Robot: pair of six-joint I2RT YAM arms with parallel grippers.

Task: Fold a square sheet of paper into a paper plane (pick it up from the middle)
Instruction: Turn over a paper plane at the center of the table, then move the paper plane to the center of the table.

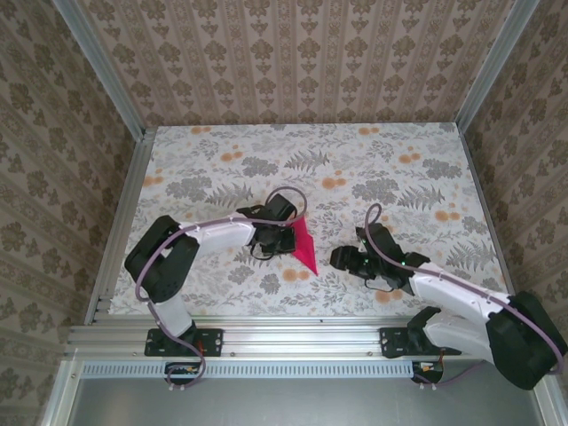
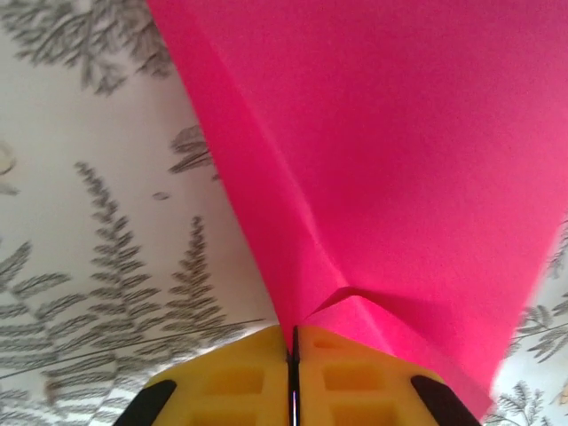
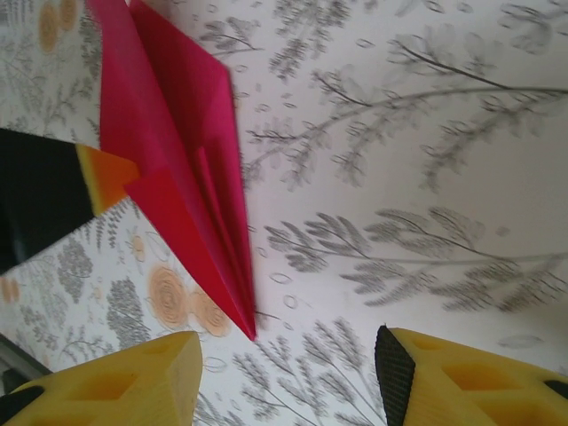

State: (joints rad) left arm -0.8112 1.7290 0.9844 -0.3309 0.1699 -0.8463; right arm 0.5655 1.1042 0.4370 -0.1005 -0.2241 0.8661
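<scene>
Magenta-red paper, folded into a narrow pointed dart: the paper plane (image 1: 304, 248) is near the middle of the tabletop (image 1: 382, 151), a little toward the near edge, with its sharp tip pointing at that edge. From above, my left gripper (image 1: 284, 236) is against the plane's left side. My right gripper (image 1: 343, 258) is close by on the plane's right, clear of the paper and nearer the near edge.

At my left wrist, the yellow fingers (image 2: 231, 382) are pressed together with only a hairline seam between them. The paper comes straight out of that seam, so my left jaws are clamped on the plane. The sheet fans out and away from them, with one long crease running up from the pinch. The grey fern print (image 2: 115, 293) of the tabletop lies to the left.

At my right wrist, the two yellow fingers (image 3: 133, 386) stand well apart, with nothing between them but the floral surface. The plane is ahead and to the left, its layered folds and lengthwise crease plain to see. Its point ends just beside an orange flower (image 3: 173, 297). A yellow-tipped black finger of my left gripper meets the plane's edge from the left. I cannot tell whether the tip rests on the tabletop.
</scene>
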